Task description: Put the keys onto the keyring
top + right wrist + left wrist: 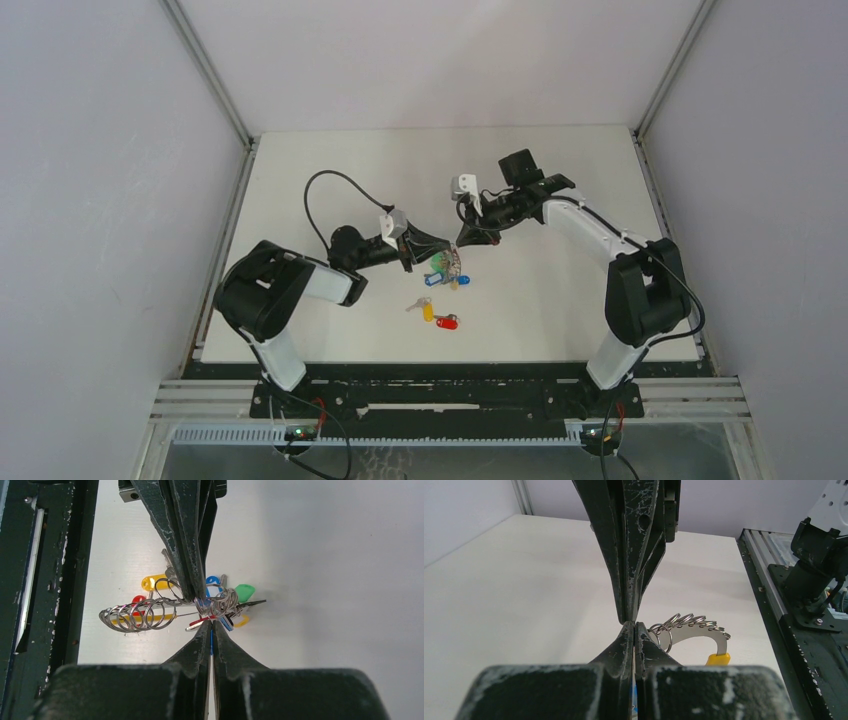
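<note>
The keyring (449,269), a silver bunch with green and blue tags, hangs well above the table between both grippers. My left gripper (437,256) is shut on it from the left. My right gripper (463,243) is shut on it from the right. In the left wrist view my jaws (634,625) are closed, with the curved metal band (696,633) and its small rings beside them. In the right wrist view my jaws (210,623) pinch the ring bunch (222,602). Two loose keys lie on the table: a yellow-tagged one (427,310) and a red-tagged one (447,322).
A dark rail (769,595) runs along the table's near edge, with an arm base (819,575) on it. It also shows in the right wrist view (50,580). The table (593,167) is walled at the left, back and right.
</note>
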You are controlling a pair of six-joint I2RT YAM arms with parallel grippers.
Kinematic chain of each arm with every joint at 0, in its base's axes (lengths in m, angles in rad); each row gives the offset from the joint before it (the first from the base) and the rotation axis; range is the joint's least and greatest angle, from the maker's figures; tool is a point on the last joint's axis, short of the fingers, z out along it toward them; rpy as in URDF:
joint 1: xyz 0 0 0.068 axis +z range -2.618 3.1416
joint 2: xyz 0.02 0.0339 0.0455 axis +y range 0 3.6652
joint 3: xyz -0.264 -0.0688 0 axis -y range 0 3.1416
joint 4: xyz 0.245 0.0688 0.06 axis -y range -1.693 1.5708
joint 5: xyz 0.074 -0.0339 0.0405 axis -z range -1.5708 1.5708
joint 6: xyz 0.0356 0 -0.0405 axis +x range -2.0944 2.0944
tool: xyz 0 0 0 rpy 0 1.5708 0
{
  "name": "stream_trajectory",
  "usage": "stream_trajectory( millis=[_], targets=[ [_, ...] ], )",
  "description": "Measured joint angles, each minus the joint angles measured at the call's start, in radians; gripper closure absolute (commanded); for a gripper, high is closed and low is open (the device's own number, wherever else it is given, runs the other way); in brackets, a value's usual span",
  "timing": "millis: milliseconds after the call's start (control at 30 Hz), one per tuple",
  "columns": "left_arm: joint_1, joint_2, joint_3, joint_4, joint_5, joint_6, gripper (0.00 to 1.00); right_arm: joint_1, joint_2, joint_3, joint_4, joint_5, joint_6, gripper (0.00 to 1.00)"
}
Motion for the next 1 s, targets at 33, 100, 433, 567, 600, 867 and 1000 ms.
stream_trajectory(
  millis=[33,100,433,567,600,867,1000],
  targets=[
    [0.0,0.0,0.0,0.0,0.0,0.0,1.0,0.003,0.0,-0.001,0.001,0.003,0.004,0.92],
    [0.0,0.0,0.0,0.0,0.0,0.0,1.0,0.006,0.0,-0.008,0.015,0.009,0.013,0.84],
    [0.0,0.0,0.0,0.0,0.001,-0.002,1.0,-0.027,-0.054,-0.09,0.088,0.001,0.038,0.74],
    [0.0,0.0,0.0,0.0,0.002,-0.003,1.0,-0.024,-0.064,-0.09,0.113,-0.024,0.038,0.73],
    [0.0,0.0,0.0,0.0,0.002,-0.004,1.0,-0.021,-0.064,-0.09,0.116,-0.026,0.038,0.73],
    [0.0,0.0,0.0,0.0,0.002,-0.01,1.0,0.002,-0.063,-0.09,0.148,-0.059,0.038,0.73],
    [0.0,0.0,0.0,0.0,0.002,-0.01,1.0,0.008,-0.06,-0.09,0.167,-0.069,0.038,0.75]
  ],
)
